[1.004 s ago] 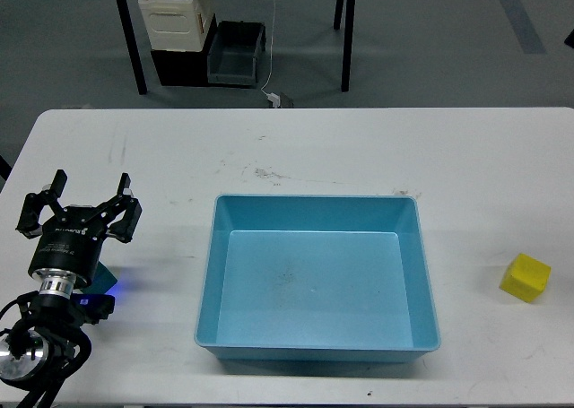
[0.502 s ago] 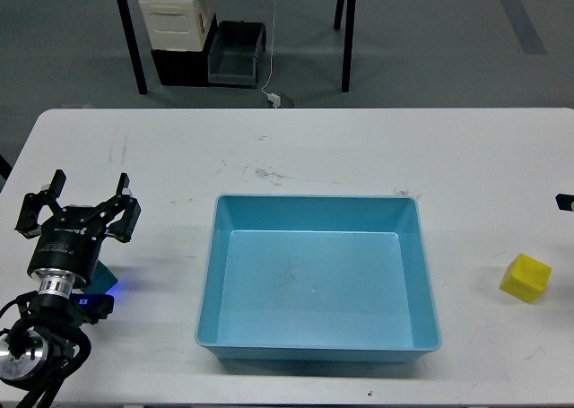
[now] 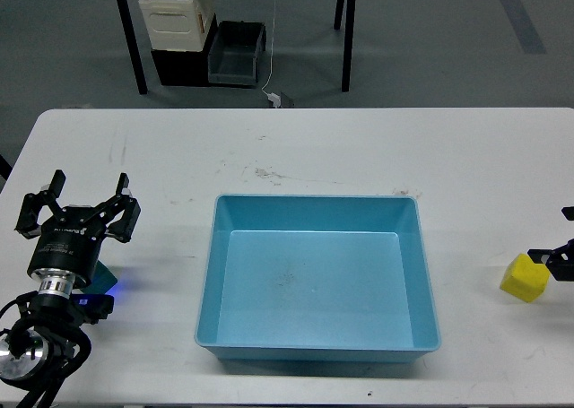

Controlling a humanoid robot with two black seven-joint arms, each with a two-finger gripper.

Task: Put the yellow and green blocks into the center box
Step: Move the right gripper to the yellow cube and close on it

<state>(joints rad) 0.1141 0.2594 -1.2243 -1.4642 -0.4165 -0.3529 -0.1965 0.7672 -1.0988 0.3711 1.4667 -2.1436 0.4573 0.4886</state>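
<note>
The yellow block (image 3: 525, 277) lies on the white table (image 3: 359, 148) near its right edge, right of the empty blue box (image 3: 208, 273) in the centre. My right gripper (image 3: 561, 236) comes in at the right edge, just above and right of the yellow block; two black fingertips (image 3: 549, 255) show apart, the lower one next to the block. My left gripper (image 3: 82, 205) is open and empty over the table's left side. A small green piece (image 3: 105, 273), probably the green block, shows under my left arm, mostly hidden.
A blue light glows on the table under my left arm (image 3: 99, 292). Beyond the table's far edge are black table legs (image 3: 134, 58), a cream container (image 3: 175, 18) and a dark bin (image 3: 238, 54) on the floor.
My right gripper has come into view from the right edge and moved down next to the yellow block. The left arm and both blocks have not moved.
</note>
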